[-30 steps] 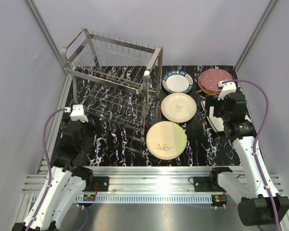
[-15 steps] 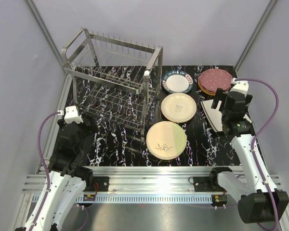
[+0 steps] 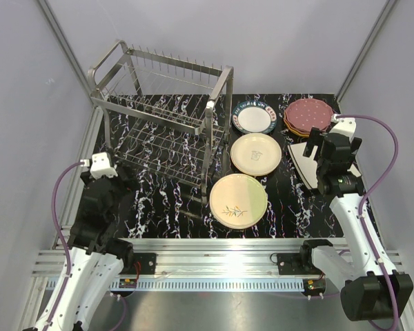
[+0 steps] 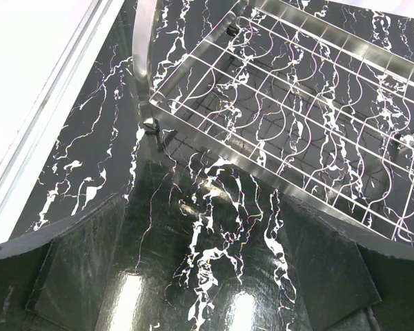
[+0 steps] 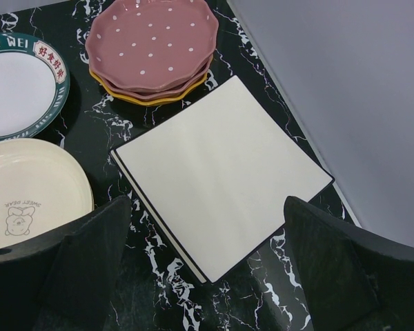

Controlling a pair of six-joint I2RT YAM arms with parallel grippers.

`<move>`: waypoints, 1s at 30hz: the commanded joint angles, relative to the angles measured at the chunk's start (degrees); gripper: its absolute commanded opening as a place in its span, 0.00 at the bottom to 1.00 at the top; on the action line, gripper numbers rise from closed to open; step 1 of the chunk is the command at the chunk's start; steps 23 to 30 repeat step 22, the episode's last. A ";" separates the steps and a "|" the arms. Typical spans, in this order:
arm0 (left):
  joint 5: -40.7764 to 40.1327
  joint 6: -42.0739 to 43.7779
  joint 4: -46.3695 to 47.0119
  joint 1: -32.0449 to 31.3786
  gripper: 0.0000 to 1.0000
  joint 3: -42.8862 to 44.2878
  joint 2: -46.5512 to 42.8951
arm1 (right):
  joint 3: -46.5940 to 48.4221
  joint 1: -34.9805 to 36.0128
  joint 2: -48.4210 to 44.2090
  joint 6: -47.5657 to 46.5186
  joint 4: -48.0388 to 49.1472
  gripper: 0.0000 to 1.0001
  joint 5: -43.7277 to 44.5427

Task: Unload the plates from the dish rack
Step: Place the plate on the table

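The dish rack (image 3: 162,117) stands at the back left, and no plate shows in its wire tiers (image 4: 297,103). The plates lie flat to its right: a white one with a dark patterned rim (image 3: 254,118), a cream round one (image 3: 256,154), a yellow round one (image 3: 238,201), a maroon dotted one (image 5: 152,41) on top of an orange one (image 5: 159,98), and a cream square one (image 5: 221,172). My left gripper (image 4: 203,207) is open and empty over the tabletop, just in front of the rack's lower tier. My right gripper (image 5: 207,207) hangs open and empty above the square plate.
The black marbled tabletop (image 3: 172,214) ends at an aluminium rail (image 3: 214,258) along the near edge. Grey walls close in on the left, back and right. The table's right edge (image 5: 317,152) runs just beside the square plate.
The left arm has drawn back a little toward the near left. The right gripper has shifted right, from the maroon stack's edge to over the square plate. Both stayed open.
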 commanded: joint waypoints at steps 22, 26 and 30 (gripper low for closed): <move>-1.55 0.23 2.69 0.20 0.99 0.42 -1.18 | 0.13 -0.96 -1.31 -1.53 1.54 1.00 -1.97; -1.55 0.23 2.69 0.20 0.99 0.42 -1.18 | 0.13 -0.96 -1.31 -1.53 1.54 1.00 -1.97; -1.55 0.23 2.69 0.20 0.99 0.42 -1.18 | 0.13 -0.96 -1.31 -1.53 1.54 1.00 -1.97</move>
